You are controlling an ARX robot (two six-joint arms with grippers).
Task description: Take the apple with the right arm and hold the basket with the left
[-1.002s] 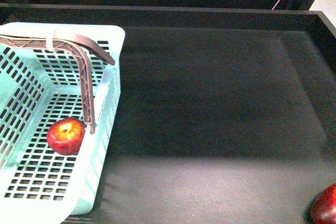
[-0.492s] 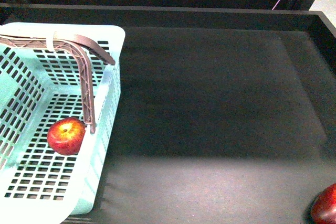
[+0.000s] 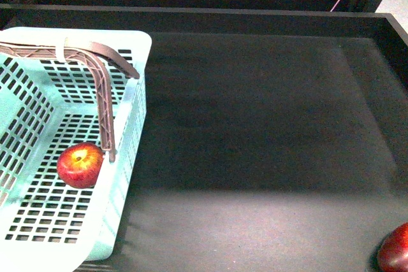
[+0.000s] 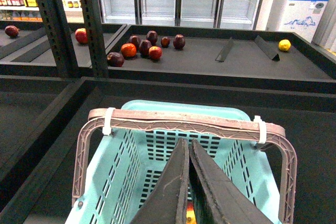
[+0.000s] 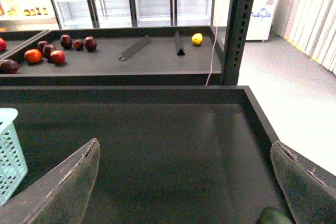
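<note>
Dark felt covers the bench point(image 3: 268, 125), with fridges and fruit shelves behind. At its left edge sits the basket point(image 3: 137, 103), the apple point(image 3: 80, 165) already inside on the slotted floor. Left end effector point(image 4: 188, 182), fingers pressed closed, is short of the handle point(image 4: 184, 121), not steadying it. Right end effector point(image 5: 186, 182) hovers wide open, empty, above bare felt.

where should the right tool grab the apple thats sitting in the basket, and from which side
From above, fingers straddling the widest part of the apple. It sits stem dimple up on the floor of the basket, pressed near the right wall, where a brown handle strut stands right beside it, so side approaches look blocked. Closing along the wall's length would probably avoid both. The right tool is open.
</note>
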